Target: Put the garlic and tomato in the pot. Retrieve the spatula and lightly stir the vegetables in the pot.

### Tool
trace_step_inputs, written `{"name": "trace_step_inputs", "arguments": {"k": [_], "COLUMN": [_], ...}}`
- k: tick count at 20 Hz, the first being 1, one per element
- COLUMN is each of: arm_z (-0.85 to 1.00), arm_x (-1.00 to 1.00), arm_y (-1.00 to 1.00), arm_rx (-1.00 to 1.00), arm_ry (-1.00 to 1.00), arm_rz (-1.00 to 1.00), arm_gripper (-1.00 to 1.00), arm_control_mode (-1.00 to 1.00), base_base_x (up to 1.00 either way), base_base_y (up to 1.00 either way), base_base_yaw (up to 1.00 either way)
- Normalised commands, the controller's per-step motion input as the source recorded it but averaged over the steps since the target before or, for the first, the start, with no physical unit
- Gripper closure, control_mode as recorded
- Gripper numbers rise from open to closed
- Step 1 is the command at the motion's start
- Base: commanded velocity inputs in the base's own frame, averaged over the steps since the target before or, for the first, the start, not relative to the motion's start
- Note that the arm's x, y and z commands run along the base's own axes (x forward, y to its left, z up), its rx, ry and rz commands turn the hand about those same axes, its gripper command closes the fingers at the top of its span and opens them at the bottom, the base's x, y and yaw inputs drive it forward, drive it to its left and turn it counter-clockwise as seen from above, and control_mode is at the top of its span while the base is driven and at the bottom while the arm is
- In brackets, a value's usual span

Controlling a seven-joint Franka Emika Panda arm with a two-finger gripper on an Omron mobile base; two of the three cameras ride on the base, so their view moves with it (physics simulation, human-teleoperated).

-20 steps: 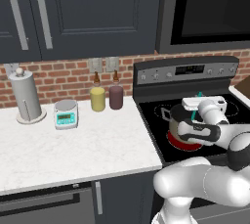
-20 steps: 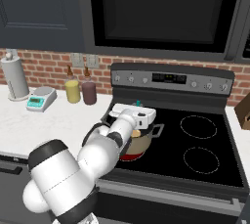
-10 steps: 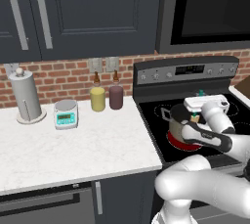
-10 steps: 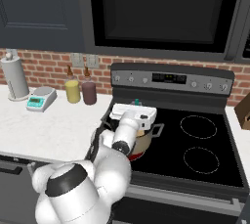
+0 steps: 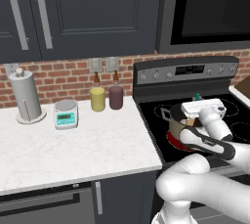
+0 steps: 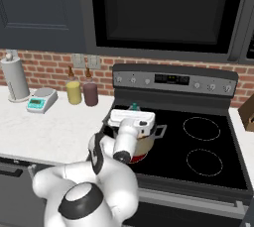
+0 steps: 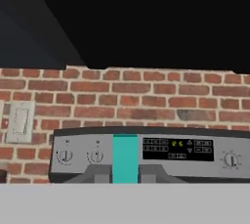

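spatula point(image 7: 125, 158): teal handle upright between the two dark fingertips, in front of the stove's control panel point(image 7: 146, 154)
hand point(image 7: 125, 175): clenched on the spatula handle
pot point(image 6: 145, 144): on the stove's front-left burner, directly under the hand, mostly hidden by it
arm: bent over the pot, wrist level, hand facing the brick wall at 12 o'clock
bottles point(image 5: 106, 98): on the surface, at 9 o'clock of the pot

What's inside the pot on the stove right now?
The pot's inside is hidden by the end effector, shut on the spatula's teal handle above it. Garlic or tomato can't be confirmed.
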Motion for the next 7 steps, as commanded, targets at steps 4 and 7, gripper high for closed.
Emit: {"name": "trace_step_inputs", "arguments": {"k": [4,7], "arm_z": [0.13,0.09], "arm_x": [0.01,0.01], "arm_y": [0.21,0.08], "arm_rx": [0.00,0.01], "arm_ry": [-0.30,-0.26], "arm_rz": [0.00,0.00], "arm_gripper": [1.00,1.00], "arm_control_mode": [-1.00,-1.00], "base_base_x": [0.00,0.00], "base_base_y": [0.00,0.00], "base_base_yaw": [0.00,0.00]}}
